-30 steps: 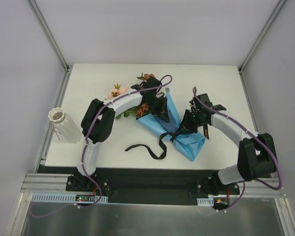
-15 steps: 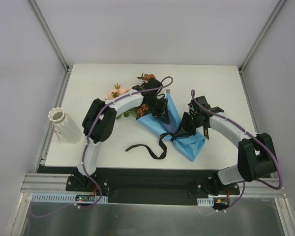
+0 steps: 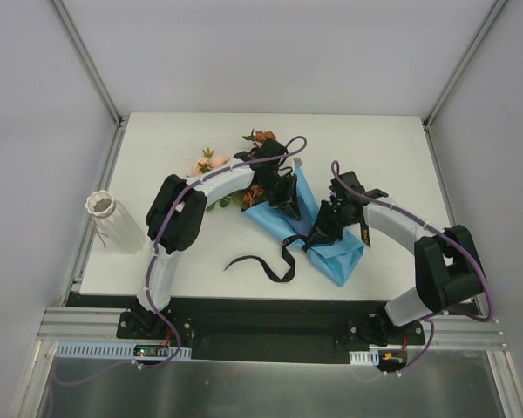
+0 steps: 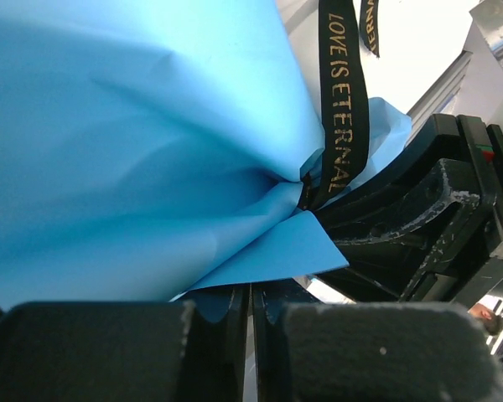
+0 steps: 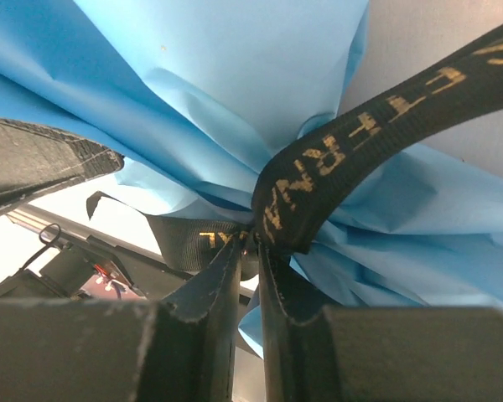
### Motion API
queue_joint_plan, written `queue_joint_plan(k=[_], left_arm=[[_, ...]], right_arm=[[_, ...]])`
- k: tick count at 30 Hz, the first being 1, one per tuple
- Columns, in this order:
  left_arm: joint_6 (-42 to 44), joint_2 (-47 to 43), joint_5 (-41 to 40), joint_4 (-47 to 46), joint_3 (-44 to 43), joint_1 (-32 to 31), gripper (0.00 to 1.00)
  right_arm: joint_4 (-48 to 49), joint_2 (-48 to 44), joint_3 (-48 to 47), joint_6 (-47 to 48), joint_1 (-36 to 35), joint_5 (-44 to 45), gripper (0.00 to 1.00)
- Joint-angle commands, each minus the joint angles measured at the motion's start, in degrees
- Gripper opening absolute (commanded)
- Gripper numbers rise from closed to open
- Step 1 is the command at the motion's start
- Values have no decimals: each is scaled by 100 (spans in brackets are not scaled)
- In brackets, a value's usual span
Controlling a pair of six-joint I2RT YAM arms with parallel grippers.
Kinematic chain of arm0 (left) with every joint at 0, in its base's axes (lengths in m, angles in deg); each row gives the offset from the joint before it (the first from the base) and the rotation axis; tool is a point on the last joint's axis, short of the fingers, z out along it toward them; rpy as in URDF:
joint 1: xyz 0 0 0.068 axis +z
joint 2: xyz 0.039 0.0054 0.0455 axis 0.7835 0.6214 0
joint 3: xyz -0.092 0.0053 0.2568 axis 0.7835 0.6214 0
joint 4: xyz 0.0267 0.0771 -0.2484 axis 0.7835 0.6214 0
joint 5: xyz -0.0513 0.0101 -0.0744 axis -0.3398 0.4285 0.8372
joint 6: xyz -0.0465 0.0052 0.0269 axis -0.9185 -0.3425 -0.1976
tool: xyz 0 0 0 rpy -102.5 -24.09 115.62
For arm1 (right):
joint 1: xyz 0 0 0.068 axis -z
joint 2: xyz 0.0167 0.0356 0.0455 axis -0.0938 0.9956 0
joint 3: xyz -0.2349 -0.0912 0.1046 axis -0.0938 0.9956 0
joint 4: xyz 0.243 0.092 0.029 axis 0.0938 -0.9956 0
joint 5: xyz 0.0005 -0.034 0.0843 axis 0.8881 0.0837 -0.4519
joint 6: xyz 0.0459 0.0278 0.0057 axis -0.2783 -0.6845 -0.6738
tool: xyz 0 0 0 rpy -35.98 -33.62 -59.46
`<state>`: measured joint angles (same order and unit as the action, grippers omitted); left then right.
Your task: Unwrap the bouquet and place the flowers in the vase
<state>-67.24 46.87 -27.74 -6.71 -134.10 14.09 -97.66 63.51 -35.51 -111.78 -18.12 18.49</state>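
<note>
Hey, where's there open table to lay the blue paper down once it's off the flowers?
The widest bare patch is the far right corner of the table, beyond the right hand. A smaller one lies far left, between the vase and the pink flowers. The middle is crowded: left hand, blue paper and ribbon.
</note>
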Motion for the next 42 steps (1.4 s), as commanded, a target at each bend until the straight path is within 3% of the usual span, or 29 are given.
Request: queue_joint_plan(k=[1,11,19,28,36,42], left_arm=[[190,-118,190,-18,-4,-12,0],[225,-145,199,-18,66,-12,0],[217,-153,120,-18,145,-3,0],[287,-30,-74,-18,347,102,0],[331,14,-153,-27,488,164,0],[322,22,-101,-18,471,164,0]], right_arm=[[-279,-186,-237,-13,-171,487,17],[-324,7,-378,-12,-400,629,20],[-174,-238,-580,-197,-418,304,1],[107,-897,-299,-74,-427,277,1],[72,-1126,-264,734,-558,374,1],[-489,-670,-588,1875,-1286,347,4]])
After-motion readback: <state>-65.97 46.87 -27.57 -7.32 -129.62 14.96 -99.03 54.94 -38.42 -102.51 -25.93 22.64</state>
